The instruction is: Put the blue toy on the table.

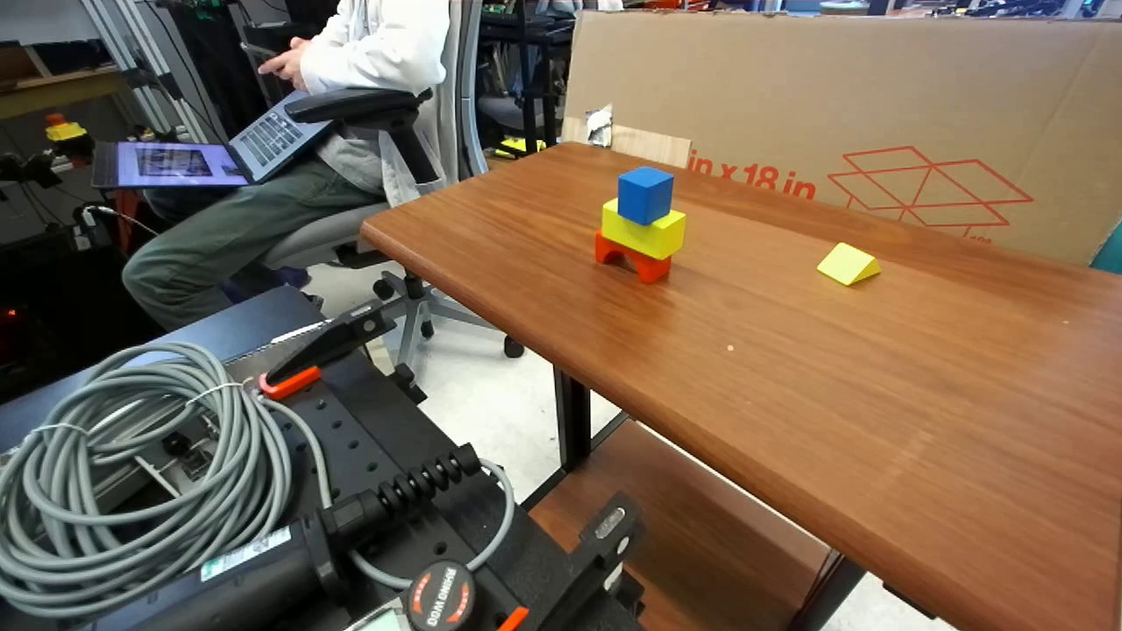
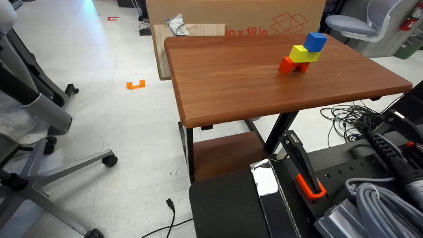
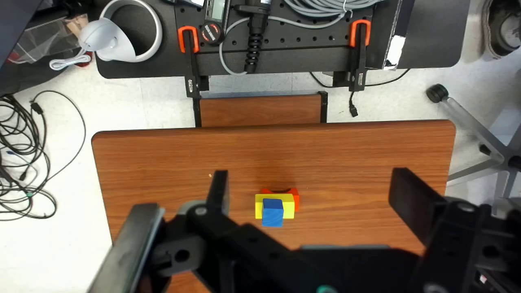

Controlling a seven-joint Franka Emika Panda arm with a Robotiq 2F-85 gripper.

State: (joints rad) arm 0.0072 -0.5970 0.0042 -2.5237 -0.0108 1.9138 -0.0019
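Black gripper (image 3: 312, 188) in your wrist view: jaws spread wide, and the block stack (image 3: 276, 206) you see in the gap is well beyond the tips. Your blue toy (image 1: 645, 196) sits at the top of that stack, on a yellow block (image 1: 644, 235), which is on a red arch (image 1: 654, 266) standing on the table (image 1: 789, 394). Layers are stepped, not flush (both exterior views show it). You've also got a yellow wedge (image 1: 848, 264) lying on the table, well apart from the stack. Further out: cardboard (image 1: 745, 105) with red print stands upright past the table's far edge in both exterior views. On the opposite side, a black platform (image 3: 431, 40) carries a grey cable coil (image 1: 254, 473), with orange-and-black clamps (image 3: 358, 61) at its edge. A seated person (image 1: 386, 48) near the table has an open laptop (image 1: 272, 140) on their lap.
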